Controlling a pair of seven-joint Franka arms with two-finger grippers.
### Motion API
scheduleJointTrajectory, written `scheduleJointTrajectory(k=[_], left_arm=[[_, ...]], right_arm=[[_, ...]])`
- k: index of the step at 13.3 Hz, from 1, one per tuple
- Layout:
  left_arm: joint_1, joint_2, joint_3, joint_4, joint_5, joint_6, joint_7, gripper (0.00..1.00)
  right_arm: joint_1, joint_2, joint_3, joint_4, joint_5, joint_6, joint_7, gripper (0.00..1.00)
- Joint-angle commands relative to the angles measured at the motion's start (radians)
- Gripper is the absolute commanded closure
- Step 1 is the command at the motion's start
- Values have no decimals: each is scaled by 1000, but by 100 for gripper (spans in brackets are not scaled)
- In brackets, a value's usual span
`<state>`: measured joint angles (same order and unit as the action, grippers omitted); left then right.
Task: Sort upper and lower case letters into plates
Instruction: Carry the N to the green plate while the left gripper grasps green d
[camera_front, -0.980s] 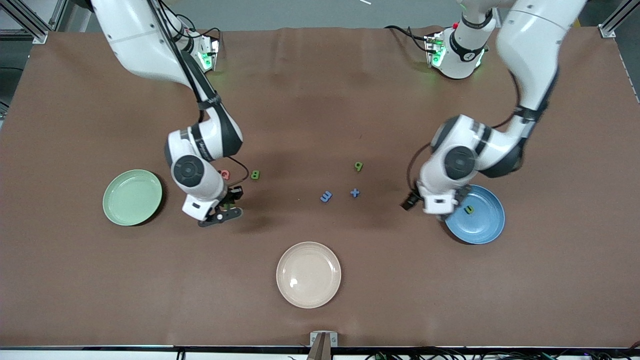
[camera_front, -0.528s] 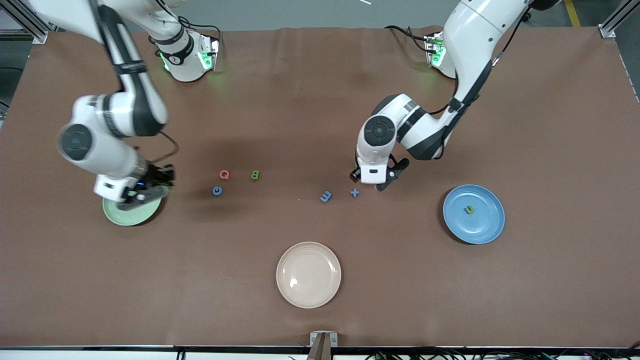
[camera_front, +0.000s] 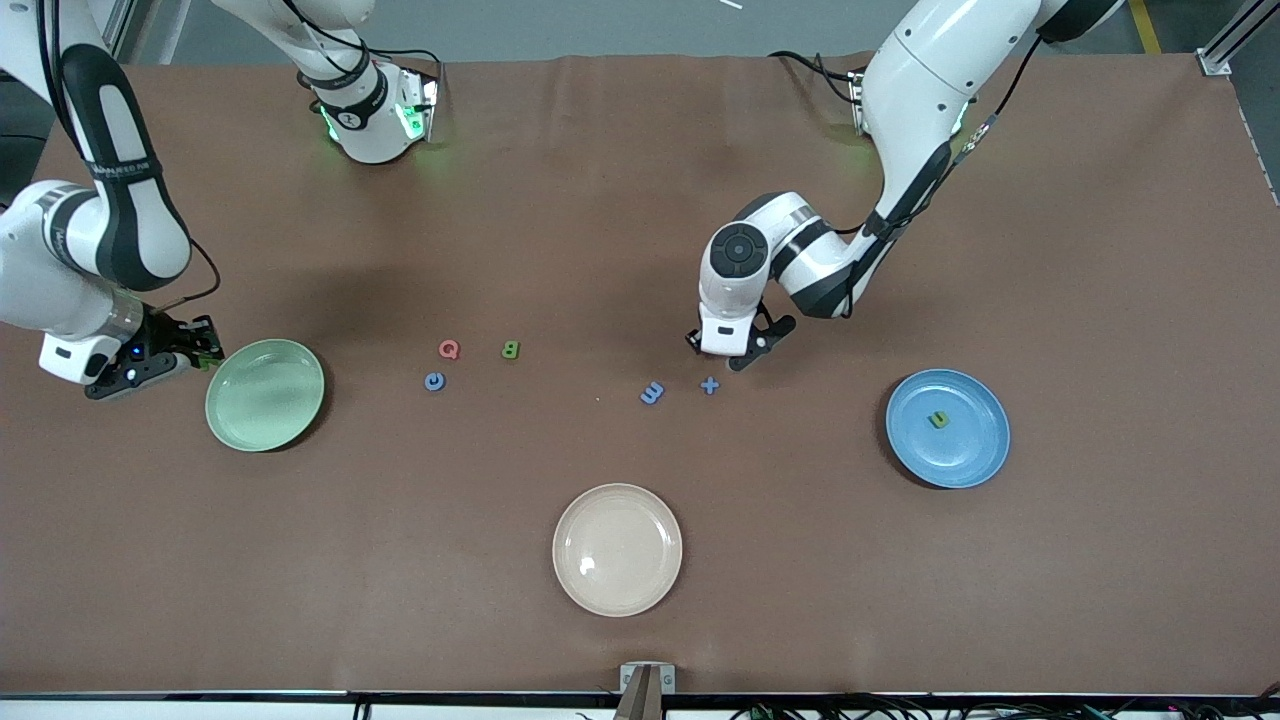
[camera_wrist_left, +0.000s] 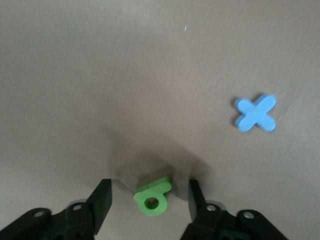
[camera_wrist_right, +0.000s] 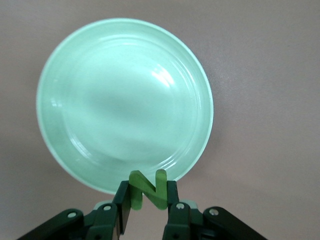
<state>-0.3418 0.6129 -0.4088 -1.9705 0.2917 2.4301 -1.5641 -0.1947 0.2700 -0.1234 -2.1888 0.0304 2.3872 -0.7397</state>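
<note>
From the front, the right gripper (camera_front: 195, 352) hangs at about ten o'clock of the pale green plate (camera_front: 265, 395), just off its rim at the right arm's end of the tabletop (camera_front: 640, 200). The left gripper (camera_front: 735, 352) sits low at about one o'clock of the blue cross (camera_front: 709, 385), well apart from the blue plate (camera_front: 975, 450), which already has one letter in it. Loose letters lie mid-table, and the cream plate (camera_front: 617, 549) is nearest the camera. In the left wrist view the fingers stand apart on either side of a small green letter with a ring (camera_wrist_left: 152, 197), touching nothing. It looks light, stiff and thin, so I'd pinch it squarely across its narrow edges. In the right wrist view the fingers are clamped on a green N (camera_wrist_right: 148, 189) by its uprights, at the plate's edge.
</note>
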Motion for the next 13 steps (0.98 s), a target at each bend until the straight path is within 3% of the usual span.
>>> scheduleJointTrajectory(k=[1, 2, 4, 7, 8, 12, 13], left_arm=[[-14, -25, 5, -34, 20, 17, -27, 37], [-16, -21, 5, -34, 20, 17, -33, 42], [-8, -22, 5, -34, 20, 17, -33, 68], [-2, -25, 13, -27, 20, 17, -31, 96], [1, -31, 21, -22, 20, 17, -27, 100], [116, -117, 28, -7, 84, 0, 15, 100], [157, -123, 27, 7, 110, -9, 56, 100]], right_arm=[[-11, 60, 25, -3, 0, 58, 0, 80], [-8, 73, 25, -3, 9, 72, 2, 80], [-5, 103, 25, -5, 11, 119, 5, 80], [-8, 126, 25, -8, 13, 129, 6, 78], [-8, 136, 25, -8, 28, 129, 6, 77], [6, 155, 25, -8, 66, 129, 5, 69], [8, 153, 25, -8, 68, 127, 9, 50]])
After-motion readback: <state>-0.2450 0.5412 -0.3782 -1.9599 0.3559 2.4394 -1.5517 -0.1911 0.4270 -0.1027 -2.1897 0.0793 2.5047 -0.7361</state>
